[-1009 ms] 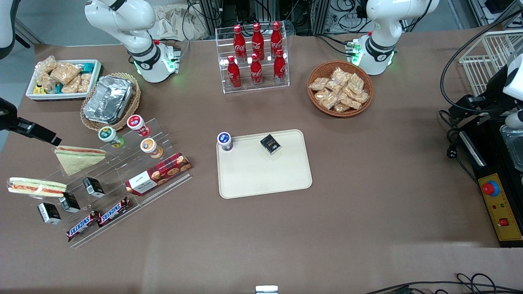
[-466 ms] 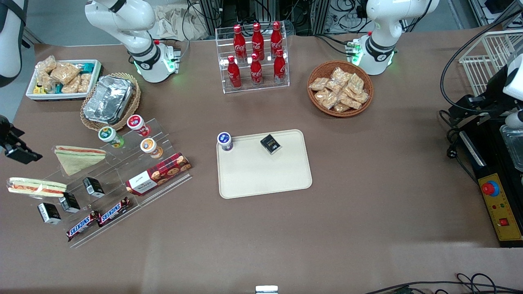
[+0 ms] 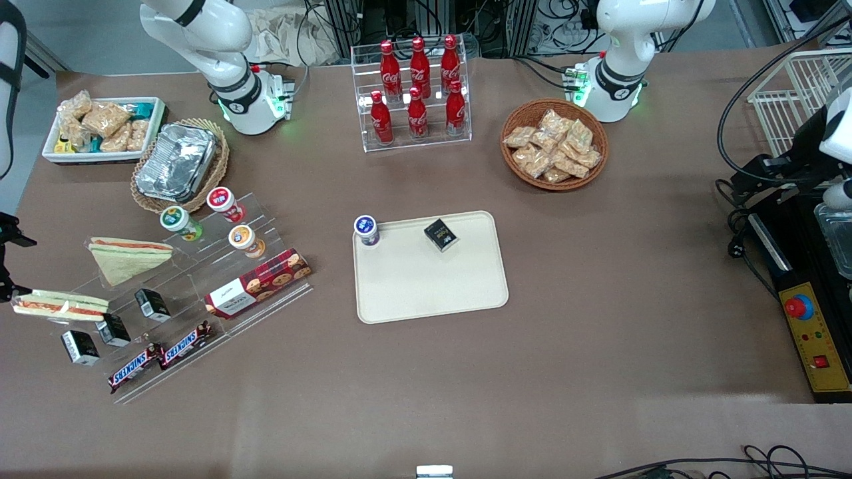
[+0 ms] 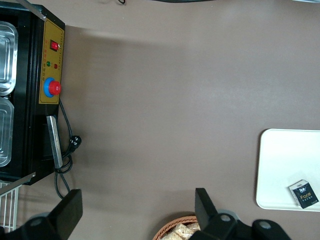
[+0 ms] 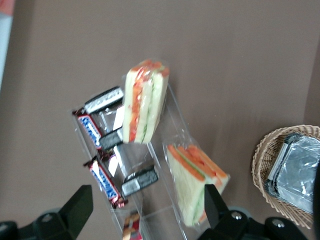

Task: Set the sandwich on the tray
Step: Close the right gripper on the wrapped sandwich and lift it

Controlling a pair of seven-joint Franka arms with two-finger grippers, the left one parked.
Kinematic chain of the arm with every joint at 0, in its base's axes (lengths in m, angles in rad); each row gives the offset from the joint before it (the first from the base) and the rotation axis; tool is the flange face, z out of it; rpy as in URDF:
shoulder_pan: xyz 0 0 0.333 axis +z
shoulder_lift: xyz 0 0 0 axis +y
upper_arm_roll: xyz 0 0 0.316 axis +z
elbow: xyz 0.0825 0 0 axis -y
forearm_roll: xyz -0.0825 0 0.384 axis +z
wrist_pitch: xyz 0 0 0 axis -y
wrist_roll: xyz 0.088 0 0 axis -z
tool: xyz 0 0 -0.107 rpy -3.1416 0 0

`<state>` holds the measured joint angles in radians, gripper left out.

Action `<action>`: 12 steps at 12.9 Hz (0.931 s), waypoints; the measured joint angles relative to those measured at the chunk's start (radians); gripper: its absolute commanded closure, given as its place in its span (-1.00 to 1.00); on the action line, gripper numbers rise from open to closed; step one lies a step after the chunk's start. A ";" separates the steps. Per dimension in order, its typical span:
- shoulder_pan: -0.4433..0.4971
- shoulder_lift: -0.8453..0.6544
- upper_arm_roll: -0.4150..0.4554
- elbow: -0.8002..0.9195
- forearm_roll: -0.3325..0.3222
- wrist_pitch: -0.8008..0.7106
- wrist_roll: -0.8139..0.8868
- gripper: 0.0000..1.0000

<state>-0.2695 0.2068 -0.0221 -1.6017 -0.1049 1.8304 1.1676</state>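
Observation:
The sandwich (image 3: 60,304), a clear-wrapped wedge with red-orange and green stripes along its long edge, lies on a clear stepped stand (image 3: 200,286) at the working arm's end of the table; the right wrist view shows it too (image 5: 144,102). A like sandwich (image 3: 130,256) with a flat pale face lies beside it, farther from the front camera, also in the right wrist view (image 5: 197,182). My gripper (image 3: 9,263) hangs above the table edge close to the striped sandwich, open and empty (image 5: 147,212). The cream tray (image 3: 429,286) lies mid-table, also in the left wrist view (image 4: 285,165).
On the tray stand a purple-lidded cup (image 3: 366,230) and a black box (image 3: 440,235). The stand also holds Snickers bars (image 3: 160,356), black boxes (image 3: 113,329), a cookie box (image 3: 258,283) and cups (image 3: 223,203). A foil container (image 3: 178,163) and a snack tub (image 3: 103,130) lie farther back.
My gripper has moved from beside the flat-faced sandwich toward the table's edge and nearer to the front camera, ending close to the striped sandwich. Nothing else moved.

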 measured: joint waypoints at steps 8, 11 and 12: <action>-0.079 0.174 -0.014 -0.041 0.002 0.219 0.193 -0.97; -0.091 0.205 -0.015 -0.042 0.002 0.258 0.216 -0.97; -0.091 0.212 -0.016 -0.043 0.002 0.263 0.223 -0.95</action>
<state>-0.3607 0.4184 -0.0378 -1.6444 -0.1028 2.0932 1.3908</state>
